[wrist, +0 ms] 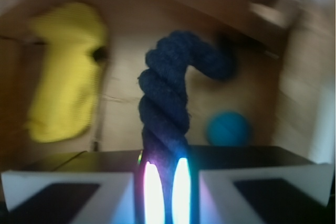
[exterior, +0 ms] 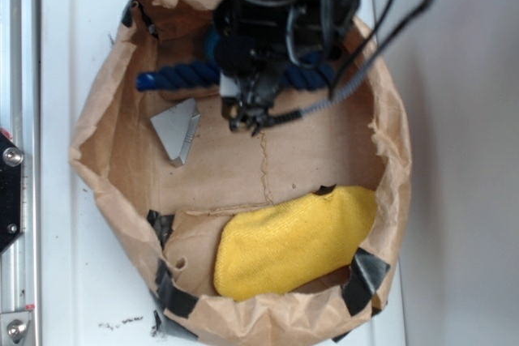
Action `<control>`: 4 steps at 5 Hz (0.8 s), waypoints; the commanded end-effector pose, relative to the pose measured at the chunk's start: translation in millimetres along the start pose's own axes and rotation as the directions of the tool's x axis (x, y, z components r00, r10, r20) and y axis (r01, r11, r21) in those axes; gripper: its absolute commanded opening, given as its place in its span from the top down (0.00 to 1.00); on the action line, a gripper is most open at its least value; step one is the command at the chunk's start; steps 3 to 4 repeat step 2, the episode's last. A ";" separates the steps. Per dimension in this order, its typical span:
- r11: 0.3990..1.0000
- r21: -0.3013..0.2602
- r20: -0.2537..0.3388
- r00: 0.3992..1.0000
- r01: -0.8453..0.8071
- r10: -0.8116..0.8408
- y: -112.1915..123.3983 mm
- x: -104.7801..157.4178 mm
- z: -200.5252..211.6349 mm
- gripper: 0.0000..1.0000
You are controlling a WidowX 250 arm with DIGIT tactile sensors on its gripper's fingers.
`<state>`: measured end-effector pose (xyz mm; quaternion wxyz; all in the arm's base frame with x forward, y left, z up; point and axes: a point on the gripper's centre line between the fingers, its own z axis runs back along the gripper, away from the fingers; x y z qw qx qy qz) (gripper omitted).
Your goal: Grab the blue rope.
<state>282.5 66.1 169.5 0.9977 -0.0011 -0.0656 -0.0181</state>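
Clearly the gripper (wrist: 164, 192) is clamping the blue rope (wrist: 167, 103); its free end is curling near the paper bag's (exterior: 105, 168) far edge.

Metal wedge (exterior: 178, 129), yellow cloth (exterior: 296, 241) flank bare centre floor.

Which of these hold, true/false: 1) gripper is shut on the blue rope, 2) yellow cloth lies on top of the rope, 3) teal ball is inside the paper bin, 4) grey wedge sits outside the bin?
1) True: in the wrist view the gripper is clamped on the blue rope.
2) False: the yellow cloth lies apart from the rope, at the opposite side.
3) True: the teal ball rests on the floor of the paper bin.
4) False: the grey wedge sits inside the bin.
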 end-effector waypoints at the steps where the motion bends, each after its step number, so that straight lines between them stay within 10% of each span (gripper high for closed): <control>1: 0.996 0.074 0.143 0.988 0.048 -0.058 -26.7 -6.0 35.8 1.00; 4: 0.991 0.125 0.150 0.987 0.047 -0.066 -29.8 -6.1 35.9 1.00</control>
